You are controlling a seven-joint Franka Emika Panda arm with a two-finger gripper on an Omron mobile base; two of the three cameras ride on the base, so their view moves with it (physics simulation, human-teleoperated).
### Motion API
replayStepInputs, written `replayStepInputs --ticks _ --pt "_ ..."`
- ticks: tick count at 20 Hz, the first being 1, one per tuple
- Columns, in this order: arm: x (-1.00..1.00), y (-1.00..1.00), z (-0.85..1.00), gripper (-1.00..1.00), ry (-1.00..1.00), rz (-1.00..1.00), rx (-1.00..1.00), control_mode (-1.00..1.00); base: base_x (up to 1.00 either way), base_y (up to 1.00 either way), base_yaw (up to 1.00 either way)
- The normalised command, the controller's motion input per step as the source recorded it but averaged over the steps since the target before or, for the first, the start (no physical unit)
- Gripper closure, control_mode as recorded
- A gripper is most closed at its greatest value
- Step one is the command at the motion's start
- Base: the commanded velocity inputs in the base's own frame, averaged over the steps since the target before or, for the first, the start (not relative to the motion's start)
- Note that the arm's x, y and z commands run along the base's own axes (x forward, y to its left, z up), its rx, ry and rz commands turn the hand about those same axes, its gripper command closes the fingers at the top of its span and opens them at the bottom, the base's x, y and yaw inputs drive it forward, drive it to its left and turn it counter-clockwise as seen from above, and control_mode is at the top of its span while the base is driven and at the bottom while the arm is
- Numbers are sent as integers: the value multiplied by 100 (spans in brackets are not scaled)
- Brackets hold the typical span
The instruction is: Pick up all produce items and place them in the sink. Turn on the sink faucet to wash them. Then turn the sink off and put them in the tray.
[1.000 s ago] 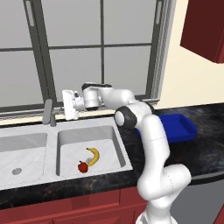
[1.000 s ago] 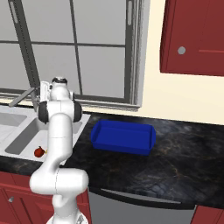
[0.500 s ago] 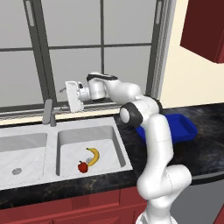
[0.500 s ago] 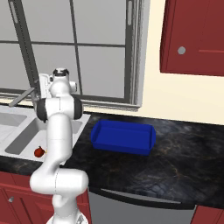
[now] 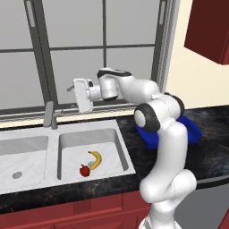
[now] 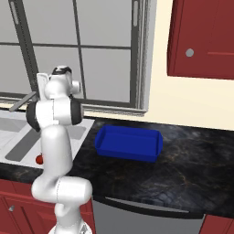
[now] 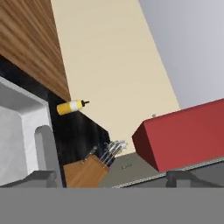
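The end effector (image 5: 77, 95) hangs in the air in front of the window, raised above the sink faucet (image 5: 49, 114) and a little to its right, with nothing between its fingers. Its fingers point away toward the left, and from where I stand I cannot tell how wide they are set. In the hand view the faucet (image 7: 46, 151) appears as a grey post close to the camera, with a wooden knife block (image 7: 85, 171) and a yellow squeeze bottle (image 7: 71, 106) lying further off on the black table.

Below the arm, the sink (image 5: 67, 138) holds both produce items in its right basin: the banana (image 5: 95, 159) lies curved on the basin floor, and the small red fruit (image 5: 84, 170) sits just beside its lower end. From the right base view the fruit (image 6: 39, 159) peeks out behind the arm.

The blue tray (image 6: 129, 144) rests on the table (image 6: 183, 169) to the right of the sink, well apart from the fruit.
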Motion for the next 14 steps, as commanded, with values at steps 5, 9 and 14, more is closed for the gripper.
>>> replayStepInputs --ticks 5,9,14 --pt "-67 -24 68 -100 0 -5 0 -100 0 0 0" --pt "-47 -19 56 -100 15 -18 0 -100 0 0 0" --pt "-37 -8 46 -100 35 -26 0 -100 0 0 0"
